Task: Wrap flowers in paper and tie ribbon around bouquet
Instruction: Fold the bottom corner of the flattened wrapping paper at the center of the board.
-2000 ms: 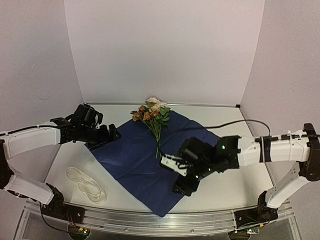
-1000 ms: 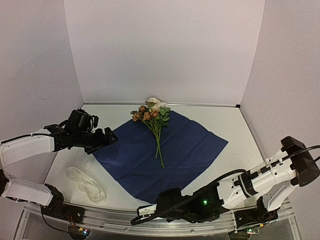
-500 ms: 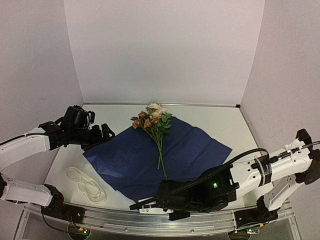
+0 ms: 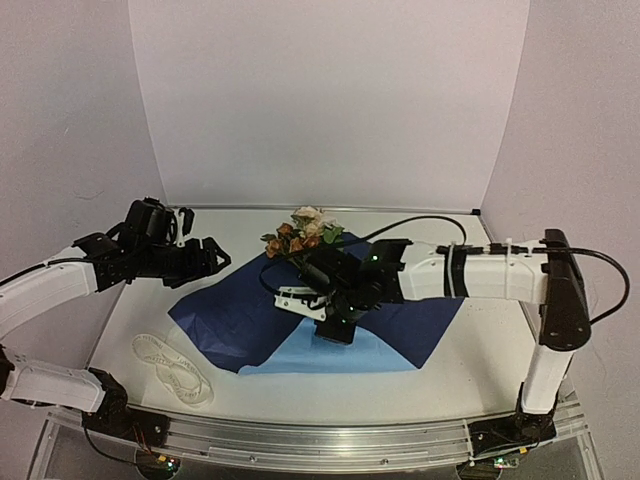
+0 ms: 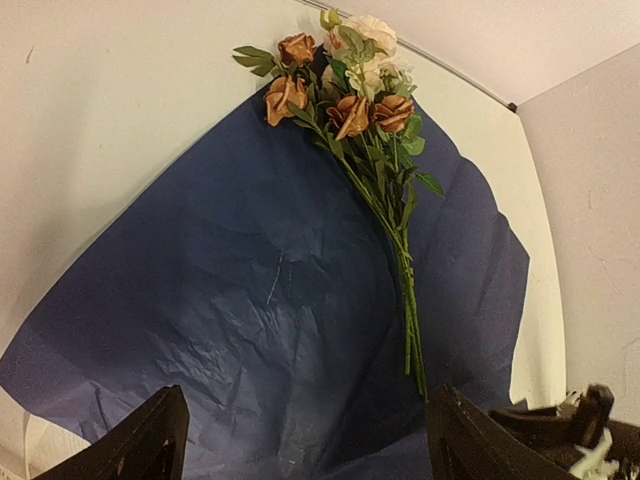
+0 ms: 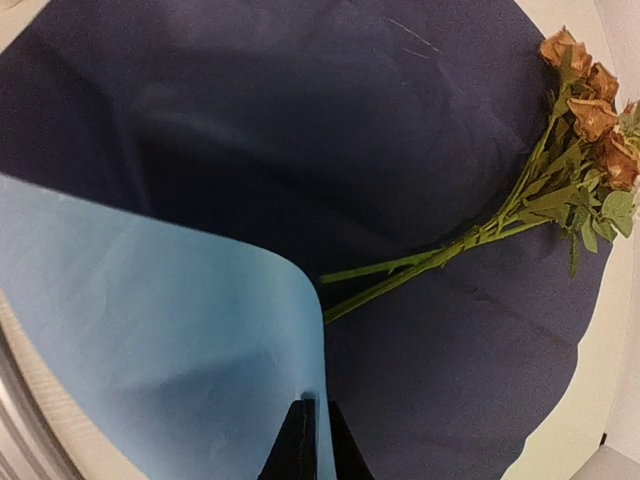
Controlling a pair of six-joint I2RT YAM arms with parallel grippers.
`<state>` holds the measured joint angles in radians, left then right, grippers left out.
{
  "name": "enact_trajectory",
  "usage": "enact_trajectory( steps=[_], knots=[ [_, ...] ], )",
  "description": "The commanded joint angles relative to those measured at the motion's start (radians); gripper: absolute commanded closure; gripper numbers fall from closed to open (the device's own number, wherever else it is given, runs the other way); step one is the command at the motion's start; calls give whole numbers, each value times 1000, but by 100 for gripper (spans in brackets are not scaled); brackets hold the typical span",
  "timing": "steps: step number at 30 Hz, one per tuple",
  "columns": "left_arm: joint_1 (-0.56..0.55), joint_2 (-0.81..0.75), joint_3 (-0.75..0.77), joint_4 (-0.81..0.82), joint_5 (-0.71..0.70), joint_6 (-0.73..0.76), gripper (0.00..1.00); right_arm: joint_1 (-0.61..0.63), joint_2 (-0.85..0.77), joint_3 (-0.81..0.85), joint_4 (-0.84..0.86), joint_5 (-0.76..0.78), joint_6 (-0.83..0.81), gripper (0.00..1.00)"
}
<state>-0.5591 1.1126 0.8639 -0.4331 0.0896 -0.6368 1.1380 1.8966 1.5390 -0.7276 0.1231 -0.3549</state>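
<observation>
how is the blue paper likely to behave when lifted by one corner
Probably floppy: the paper curls over softly where the right claw pinches its corner. Likely crease-prone, given its wrinkles. The flowers on it may shift.

1. the flowers: small bunch, cream blooms at the top, peach and rust ones just below, green leaves, long thin stems. Lying flat, heads at the far corner of the sheet and partly off it, stems running back down over the middle
2. the paper: big soft sheet, dark navy on the upper face, light blue underneath. Spread like a diamond and creased, near corner lifted and folded over towards the stems so the pale side shows
3. the ribbon: cream-white, loose loops on the table, near-left, off the sheet
</observation>
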Motion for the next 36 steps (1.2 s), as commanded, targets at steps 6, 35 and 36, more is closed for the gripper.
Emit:
enact_trajectory(
  steps=[6,35,36],
  knots=[
    [-15,73,-19,163,234,45,29,-142,232,268,9,-98,-7,100],
    [-208,447,-122,346,329,25,61,-218,404,376,68,176,74,100],
    [-208,460,-126,346,323,23,62,-218,404,376,68,180,82,100]
  ],
)
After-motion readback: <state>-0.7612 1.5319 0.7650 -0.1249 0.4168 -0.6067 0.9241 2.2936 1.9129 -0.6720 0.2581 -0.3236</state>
